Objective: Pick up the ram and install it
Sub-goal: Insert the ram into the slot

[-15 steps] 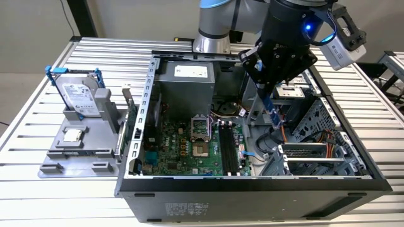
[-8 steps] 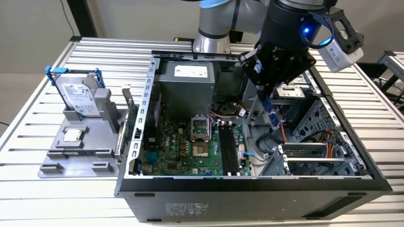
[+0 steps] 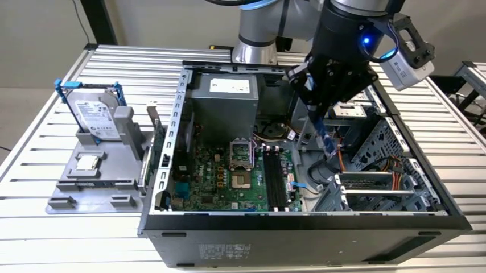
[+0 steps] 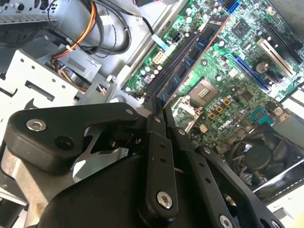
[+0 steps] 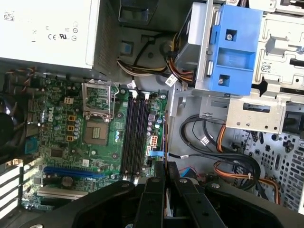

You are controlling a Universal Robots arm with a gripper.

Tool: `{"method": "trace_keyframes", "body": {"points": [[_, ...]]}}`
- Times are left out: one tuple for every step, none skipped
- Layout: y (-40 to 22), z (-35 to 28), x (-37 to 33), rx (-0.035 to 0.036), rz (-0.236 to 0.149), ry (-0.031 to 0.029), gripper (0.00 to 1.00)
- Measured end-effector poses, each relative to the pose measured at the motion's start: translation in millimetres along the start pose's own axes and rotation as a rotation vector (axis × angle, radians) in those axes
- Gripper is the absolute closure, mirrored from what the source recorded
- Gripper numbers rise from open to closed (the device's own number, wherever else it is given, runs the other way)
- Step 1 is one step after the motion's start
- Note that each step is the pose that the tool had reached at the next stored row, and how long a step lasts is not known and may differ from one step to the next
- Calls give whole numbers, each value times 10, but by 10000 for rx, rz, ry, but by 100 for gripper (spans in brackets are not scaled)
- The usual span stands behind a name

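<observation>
My gripper (image 3: 317,114) is shut on the ram (image 3: 326,136), a thin bluish-dark stick that hangs down from the fingers inside the open computer case (image 3: 304,219). The stick is held above the case floor, to the exterior view's right of the motherboard's long black slots (image 3: 277,182) and clear of them. In the second wrist view the ram (image 4: 192,59) runs out from the gripper (image 4: 159,107) over the green motherboard (image 4: 237,71), next to the slots (image 4: 164,76). In the first wrist view the ram (image 5: 165,137) shows edge-on beyond the gripper (image 5: 165,167), beside the slots (image 5: 134,135).
A silver hard drive in a blue frame (image 3: 99,116) and a small square chip (image 3: 87,162) sit on a grey fixture at the exterior view's left. Inside the case are the power supply (image 3: 224,94), the processor socket (image 3: 239,159), loose cables (image 5: 228,164) and a blue drive bracket (image 5: 235,52).
</observation>
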State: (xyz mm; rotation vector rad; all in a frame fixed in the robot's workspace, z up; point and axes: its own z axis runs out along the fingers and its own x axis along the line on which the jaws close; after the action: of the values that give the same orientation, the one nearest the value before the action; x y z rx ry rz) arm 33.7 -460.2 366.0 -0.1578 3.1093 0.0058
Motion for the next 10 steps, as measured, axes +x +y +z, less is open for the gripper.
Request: {"method": "trace_keyframes", "body": {"points": [[1, 7, 0, 4, 0, 1, 100], [2, 13, 0, 9, 0, 1, 100], [2, 20, 0, 11, 0, 1, 100], [3, 27, 0, 13, -1, 1, 100], [3, 34, 1, 14, 0, 1, 100], [4, 40, 1, 18, 0, 2, 100], [4, 46, 1, 19, -1, 2, 100], [4, 53, 1, 20, -1, 2, 100], [5, 59, 1, 22, -1, 2, 100], [5, 66, 1, 22, -1, 3, 100]]}}
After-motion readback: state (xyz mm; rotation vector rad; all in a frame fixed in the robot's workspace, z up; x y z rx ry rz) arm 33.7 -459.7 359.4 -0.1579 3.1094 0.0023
